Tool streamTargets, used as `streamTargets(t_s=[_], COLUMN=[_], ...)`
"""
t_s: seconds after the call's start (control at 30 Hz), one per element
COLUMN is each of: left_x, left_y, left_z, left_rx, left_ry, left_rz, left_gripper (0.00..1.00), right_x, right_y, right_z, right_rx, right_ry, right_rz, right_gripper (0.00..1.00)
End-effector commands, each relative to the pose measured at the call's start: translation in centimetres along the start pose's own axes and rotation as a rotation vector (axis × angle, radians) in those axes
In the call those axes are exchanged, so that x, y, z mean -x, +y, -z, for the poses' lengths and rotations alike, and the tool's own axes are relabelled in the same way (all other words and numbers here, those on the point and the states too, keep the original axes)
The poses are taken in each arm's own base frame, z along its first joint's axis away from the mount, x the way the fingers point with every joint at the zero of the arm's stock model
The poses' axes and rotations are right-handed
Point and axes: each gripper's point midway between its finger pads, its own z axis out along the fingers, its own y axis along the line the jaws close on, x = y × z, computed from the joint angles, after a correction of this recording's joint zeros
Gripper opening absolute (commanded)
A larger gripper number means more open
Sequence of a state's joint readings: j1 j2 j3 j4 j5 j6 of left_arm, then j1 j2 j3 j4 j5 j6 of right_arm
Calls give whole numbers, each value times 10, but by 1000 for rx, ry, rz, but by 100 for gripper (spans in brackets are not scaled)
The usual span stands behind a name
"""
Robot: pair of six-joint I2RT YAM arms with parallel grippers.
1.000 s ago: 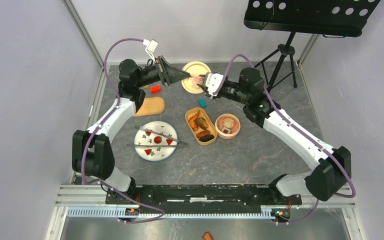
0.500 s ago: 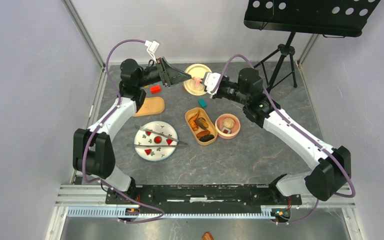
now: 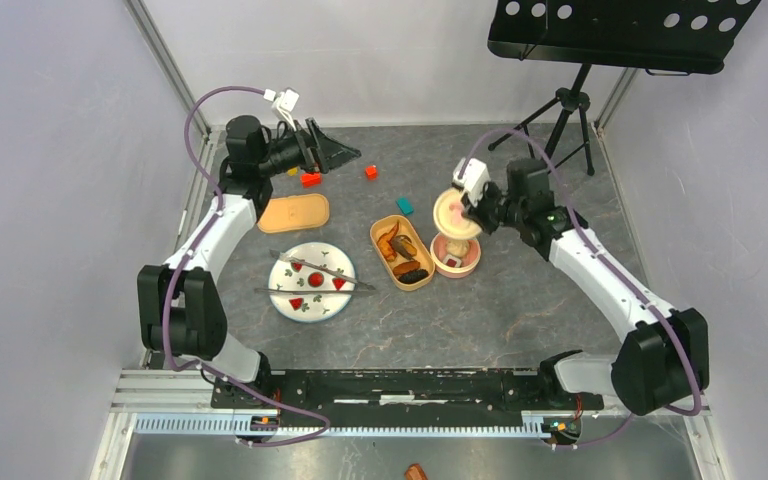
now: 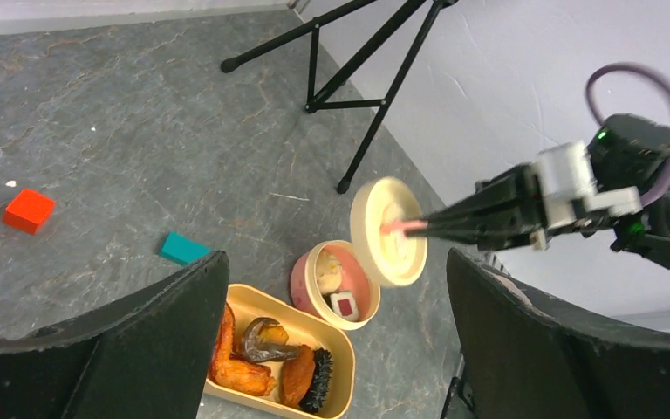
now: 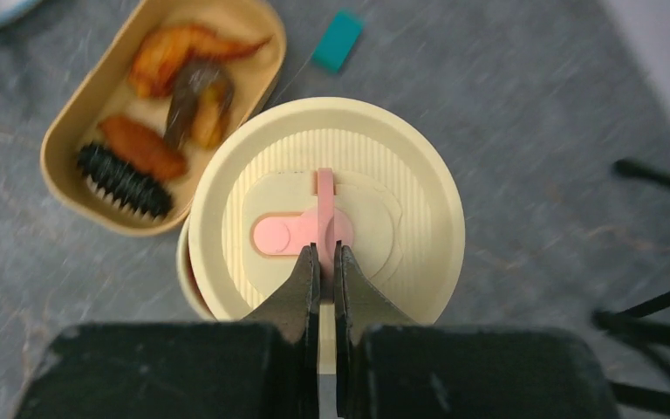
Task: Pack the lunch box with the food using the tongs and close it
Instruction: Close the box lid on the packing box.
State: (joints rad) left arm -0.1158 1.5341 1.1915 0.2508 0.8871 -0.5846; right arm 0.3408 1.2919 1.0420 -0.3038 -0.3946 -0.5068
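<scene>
My right gripper point(image 5: 325, 253) is shut on the pink tab of a round cream lid point(image 5: 375, 175), holding it tilted just above the round pink bowl point(image 4: 310, 279). A pale rice ball point(image 4: 330, 272) and a red-centred piece lie in that bowl. Beside it, the oval lunch box point(image 3: 403, 252) holds orange-brown fried chunks point(image 5: 192, 44) and a dark ridged piece point(image 5: 122, 179). The tongs point(image 3: 310, 266) lie across the white plate point(image 3: 282, 300) with small red wedges point(image 3: 315, 280). My left gripper point(image 3: 330, 152) hangs open and empty at the back left.
An orange oval lid point(image 3: 293, 212) lies just beyond the plate's far side. Two red cubes point(image 3: 310, 179) point(image 3: 370, 171) and a teal cube point(image 3: 405, 205) sit on the grey table. A black tripod point(image 3: 560, 120) stands at the back right.
My right gripper carried the round lid from the back middle toward the front right, to over the pink bowl. My left gripper let go of it, opened wide and drew back left.
</scene>
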Motion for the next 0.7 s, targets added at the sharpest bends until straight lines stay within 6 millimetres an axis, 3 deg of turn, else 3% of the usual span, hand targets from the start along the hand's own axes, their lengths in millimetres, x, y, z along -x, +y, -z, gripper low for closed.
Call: streamTargets(t_s=[0.0,0.13,0.67], left_x=[1,-2,-10], left_y=[-1,1,3], left_z=[4,5,8], left_rx=[22,29,45], left_ry=[-10,-7,17], left_rz=[-90,-100,-118], left_gripper=[100,100,100], right_x=[-39,-61,-82], right_y=[30,31,50], right_z=[0,-12,-39], right_rx=[58,44,113], right_ry=[81,116,102], right_rz=[-74,-72,-152], right_gripper=[0,0,0])
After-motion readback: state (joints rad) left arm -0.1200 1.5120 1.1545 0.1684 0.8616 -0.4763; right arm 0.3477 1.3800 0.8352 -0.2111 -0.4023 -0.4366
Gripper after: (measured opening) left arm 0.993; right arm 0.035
